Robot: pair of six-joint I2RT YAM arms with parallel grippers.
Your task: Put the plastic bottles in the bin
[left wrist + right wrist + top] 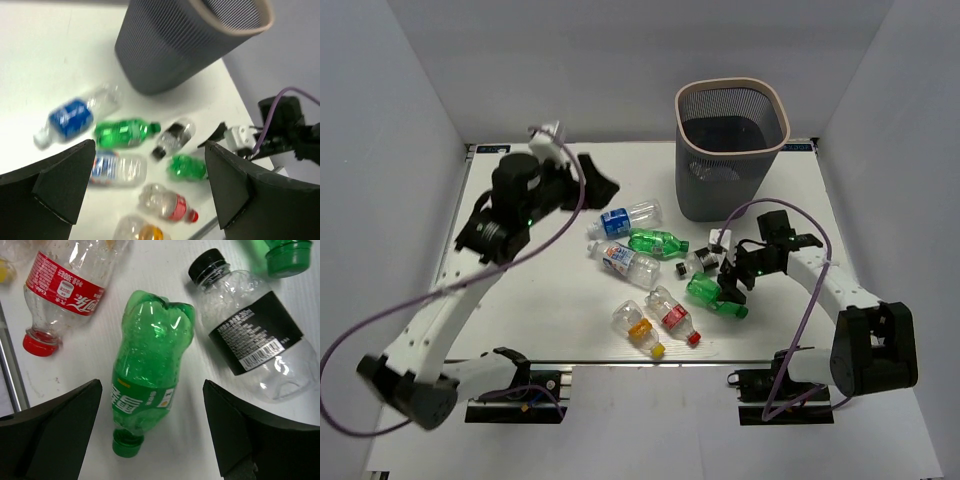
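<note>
Starting at the near edge of the surface (540, 310), we find the yellow-label bottle (640, 323) and the red-label bottle (673, 312) lying flat. Just beyond them, the right tool (151, 385) hovers wide open with one finger on either side of a green bottle (150, 355). We judge the step in hand to be the approach for a grasp. The next move calls for lowering and closing across the bottle's body. Four more bottles lie farther out. The left tool (150, 145), also wide and empty, hangs above them. The bin (740, 185) stands upright at the far side.
</note>
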